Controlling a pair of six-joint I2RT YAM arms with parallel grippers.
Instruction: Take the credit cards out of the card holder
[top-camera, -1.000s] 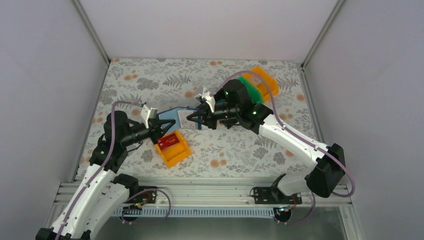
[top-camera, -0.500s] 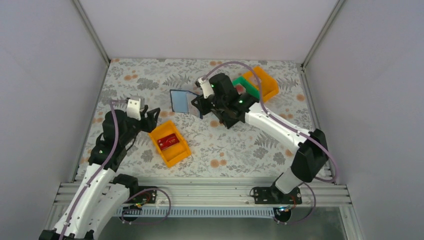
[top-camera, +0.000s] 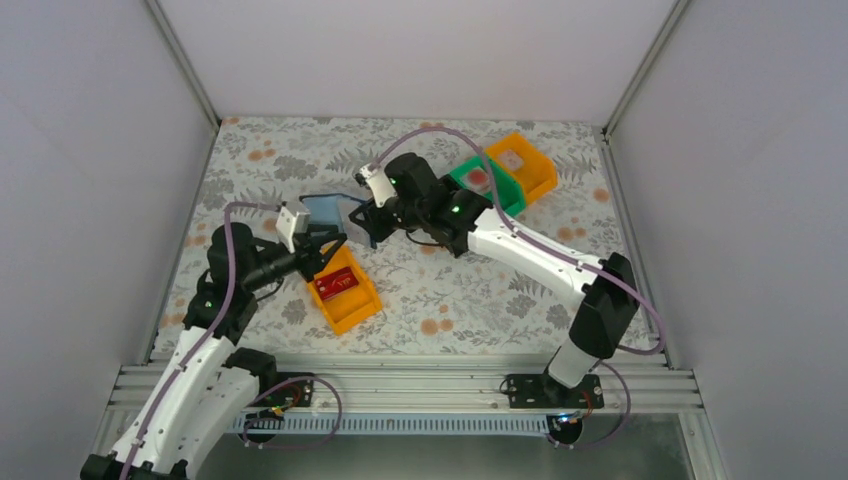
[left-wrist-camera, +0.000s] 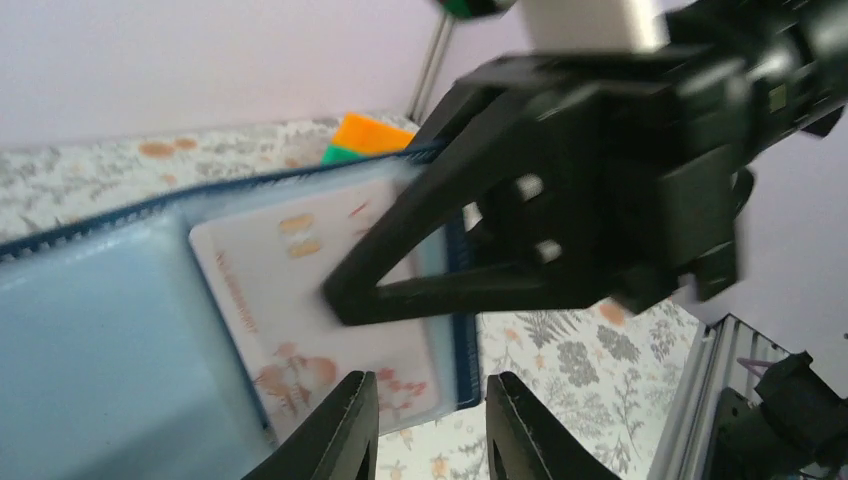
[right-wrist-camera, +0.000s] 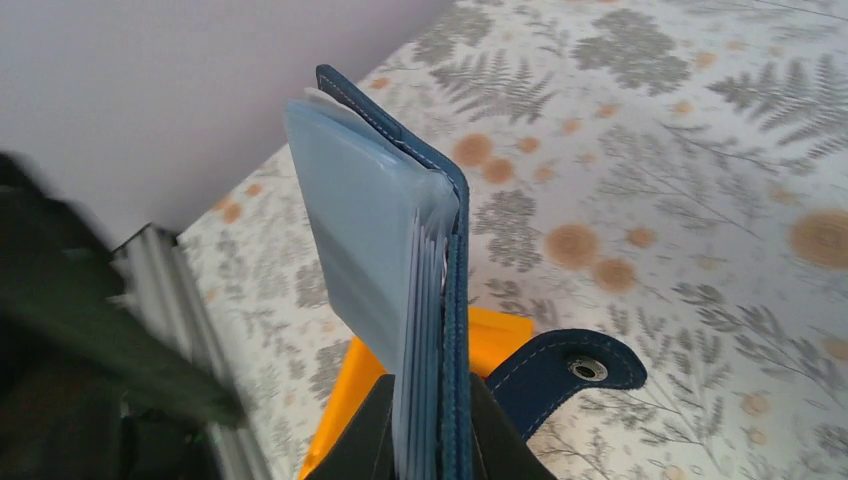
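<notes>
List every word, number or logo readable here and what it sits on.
Red card in the orange bin: white print, too small to read.
Pinkish-white card in the card holder sleeve: orange marks, too blurred to read.
Nothing else carries text.

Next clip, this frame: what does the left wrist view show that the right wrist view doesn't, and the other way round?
Left wrist only: a pinkish-white card in a clear sleeve of the card holder, the right gripper clamped on the holder, and the open left gripper just below. Right wrist only: the holder edge-on with sleeves fanned, its snap tab, and the near orange bin beyond it. Both: the card holder and the floral table cover.
</notes>
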